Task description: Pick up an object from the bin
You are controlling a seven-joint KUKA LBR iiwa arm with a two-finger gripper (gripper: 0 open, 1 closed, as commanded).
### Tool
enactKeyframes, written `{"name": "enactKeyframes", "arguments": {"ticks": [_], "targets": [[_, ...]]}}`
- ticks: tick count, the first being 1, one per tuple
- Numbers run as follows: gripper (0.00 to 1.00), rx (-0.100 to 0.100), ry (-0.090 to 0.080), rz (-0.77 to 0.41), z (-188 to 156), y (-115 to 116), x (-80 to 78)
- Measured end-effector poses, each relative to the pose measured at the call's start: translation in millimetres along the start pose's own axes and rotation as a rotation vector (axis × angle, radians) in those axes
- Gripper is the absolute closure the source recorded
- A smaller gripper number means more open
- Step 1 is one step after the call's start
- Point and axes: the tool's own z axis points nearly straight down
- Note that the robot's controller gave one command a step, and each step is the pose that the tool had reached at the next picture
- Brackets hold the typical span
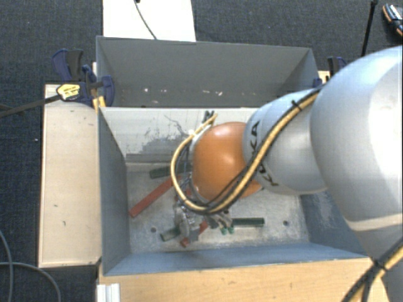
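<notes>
Tool (186, 224) down low in the grey metal bin (113, 187), over a small cluster of short pieces near the bin's lower wall in the camera view.
The tool hangs under the arm's orange wrist cover (217, 162) with cables looped round it, and the wrist hides it, so wide or narrow: cannot tell. A short red-brown piece (191, 236) lies right under the tool tip; contact with the tool unclear. A short dark green bar (169, 235) lies just to the view's left of that piece. A long dark green bar (249, 221) lies flat to the right of the tool, near it. A long red-brown flat stick (150, 200) lies diagonal, up and left of the tool. A dark green strip (158, 173) sits farther up-left, well apart from the tool.
</notes>
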Motion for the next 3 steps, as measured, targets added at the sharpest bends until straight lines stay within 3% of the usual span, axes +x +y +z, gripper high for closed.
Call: {"name": "enactKeyframes", "arguments": {"ticks": [1,3], "targets": [[1.0,0.0,0.006,0.001,-13.1,0.0,1.4],[1.0,0.0,0.001,0.002,-53.8,0.0,0.1]]}}
